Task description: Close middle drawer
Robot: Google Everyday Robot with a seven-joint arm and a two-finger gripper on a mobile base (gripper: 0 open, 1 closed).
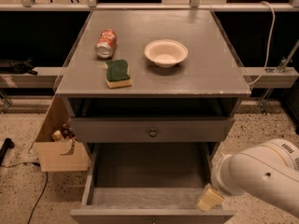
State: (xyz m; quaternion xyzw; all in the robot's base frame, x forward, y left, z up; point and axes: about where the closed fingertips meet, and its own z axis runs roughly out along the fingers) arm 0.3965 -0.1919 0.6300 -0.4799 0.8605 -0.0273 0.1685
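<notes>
The middle drawer (pixel 149 176) is pulled far out of the grey cabinet. Its inside is bare and its front panel (pixel 152 215) lies at the bottom edge of the camera view. Above it, the top drawer (pixel 153 130) with its small dark knob stands only slightly out. The bottom drawer is hidden under the open one. My gripper (pixel 210 199), cream-coloured at its tip, sits at the right front corner of the open drawer, just above its rim. The white arm (pixel 261 176) comes in from the lower right.
On the cabinet top (pixel 205 78) lie a red soda can (pixel 106 43), a green-and-yellow sponge (pixel 117 73) and a white bowl (pixel 166 52). An open cardboard box (pixel 58 148) stands on the floor to the left of the cabinet. A black cable (pixel 37 190) runs over the speckled floor.
</notes>
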